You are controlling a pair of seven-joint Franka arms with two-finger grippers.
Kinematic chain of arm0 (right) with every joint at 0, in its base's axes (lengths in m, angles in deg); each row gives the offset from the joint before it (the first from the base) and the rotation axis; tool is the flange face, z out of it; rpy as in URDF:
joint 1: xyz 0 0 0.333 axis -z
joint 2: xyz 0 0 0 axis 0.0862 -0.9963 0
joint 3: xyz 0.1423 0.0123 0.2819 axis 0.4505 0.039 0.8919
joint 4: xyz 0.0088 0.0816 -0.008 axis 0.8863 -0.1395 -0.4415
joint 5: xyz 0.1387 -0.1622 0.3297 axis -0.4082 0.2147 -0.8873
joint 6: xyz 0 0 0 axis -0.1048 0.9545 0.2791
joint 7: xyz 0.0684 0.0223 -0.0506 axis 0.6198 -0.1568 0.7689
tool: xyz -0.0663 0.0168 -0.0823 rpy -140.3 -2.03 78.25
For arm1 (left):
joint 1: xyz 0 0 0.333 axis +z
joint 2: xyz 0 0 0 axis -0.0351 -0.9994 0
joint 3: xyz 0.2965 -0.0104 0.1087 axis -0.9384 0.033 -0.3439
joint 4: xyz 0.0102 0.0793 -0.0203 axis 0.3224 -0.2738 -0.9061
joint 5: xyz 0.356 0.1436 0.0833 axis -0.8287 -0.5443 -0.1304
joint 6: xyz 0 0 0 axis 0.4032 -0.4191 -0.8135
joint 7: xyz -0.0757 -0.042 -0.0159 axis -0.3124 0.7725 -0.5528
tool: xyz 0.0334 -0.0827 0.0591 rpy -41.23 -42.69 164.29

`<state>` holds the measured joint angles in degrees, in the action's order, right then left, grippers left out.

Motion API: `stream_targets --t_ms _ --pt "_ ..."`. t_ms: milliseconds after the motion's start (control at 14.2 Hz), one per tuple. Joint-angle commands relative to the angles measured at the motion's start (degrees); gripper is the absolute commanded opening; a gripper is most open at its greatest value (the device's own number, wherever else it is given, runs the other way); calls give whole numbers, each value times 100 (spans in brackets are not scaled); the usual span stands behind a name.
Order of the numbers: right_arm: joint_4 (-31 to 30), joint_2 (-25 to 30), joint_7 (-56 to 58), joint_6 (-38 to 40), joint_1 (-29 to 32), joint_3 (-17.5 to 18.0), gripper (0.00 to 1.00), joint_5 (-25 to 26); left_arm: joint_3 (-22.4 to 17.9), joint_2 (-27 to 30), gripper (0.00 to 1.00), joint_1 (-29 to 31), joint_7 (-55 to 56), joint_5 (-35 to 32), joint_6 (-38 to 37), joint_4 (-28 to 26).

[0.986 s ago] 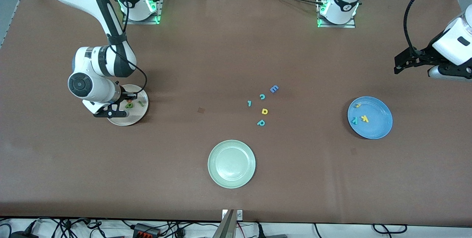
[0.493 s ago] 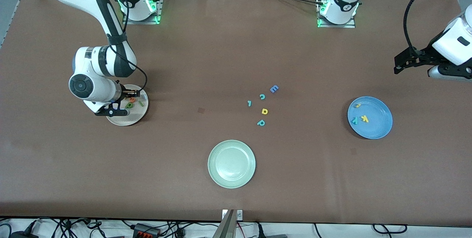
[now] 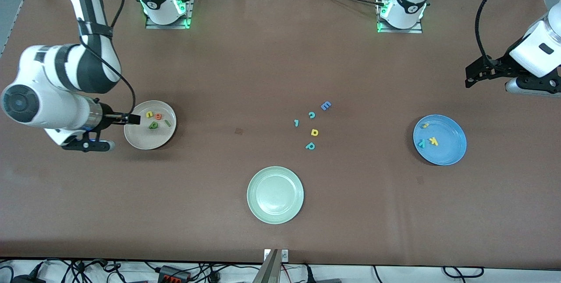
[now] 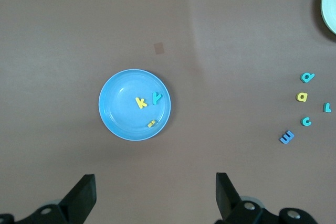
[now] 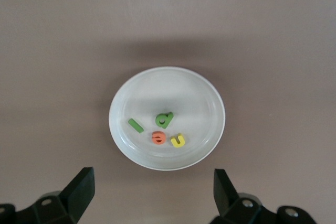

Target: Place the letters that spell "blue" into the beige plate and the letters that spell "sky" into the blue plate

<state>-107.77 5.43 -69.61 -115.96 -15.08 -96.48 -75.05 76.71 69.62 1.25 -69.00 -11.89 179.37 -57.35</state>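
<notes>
The beige plate (image 3: pixel 151 139) (image 5: pixel 173 87) holds the yellow u (image 3: pixel 149 114) (image 5: pixel 178 140), orange e (image 3: pixel 158 116) (image 5: pixel 158 138), green b (image 3: pixel 153 125) (image 5: pixel 164 119) and green l (image 3: pixel 167 122) (image 5: pixel 136 125). My right gripper (image 3: pixel 129 119) (image 5: pixel 152 187) hangs open and empty, high over the plate's edge toward the right arm's end. The blue plate (image 3: pixel 451 151) (image 4: pixel 118 111) holds the yellow s (image 3: pixel 424 125) (image 4: pixel 151 124), yellow k (image 3: pixel 434 141) (image 4: pixel 140 103) and teal y (image 3: pixel 421 143) (image 4: pixel 156 97). My left gripper (image 3: pixel 475 75) (image 4: pixel 155 192) waits open, raised beside the blue plate.
A pale green plate (image 3: pixel 275 195) lies nearest the front camera. Mid-table lie loose letters: a blue E (image 3: pixel 325 106), a teal c (image 3: pixel 311 115), a small teal piece (image 3: pixel 296 122), a yellow letter (image 3: pixel 314 132) and a teal p (image 3: pixel 310 146).
My right gripper has opened, risen and drawn back off the beige plate toward the right arm's end. The yellow u now lies uncovered in the plate. The left arm barely moved.
</notes>
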Motion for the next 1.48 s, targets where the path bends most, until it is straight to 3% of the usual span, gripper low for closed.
stream_targets --t_ms 0,423,564,775,1409 --pt "762 -61 38 504 174 -16 100 -5 28 9 100 -11 124 -79 -117 106" --pt "1582 -8 73 593 262 -402 100 -40 54 9 100 -12 124 -79 -117 106" --pt "1608 263 12 637 691 -115 100 -49 54 9 100 -3 124 -79 -117 106" --pt "1688 554 99 803 1894 992 100 30 46 9 100 -3 115 -79 -126 106" --pt "1609 941 329 1190 2109 1355 100 188 54 9 100 -3 124 -79 -187 106"
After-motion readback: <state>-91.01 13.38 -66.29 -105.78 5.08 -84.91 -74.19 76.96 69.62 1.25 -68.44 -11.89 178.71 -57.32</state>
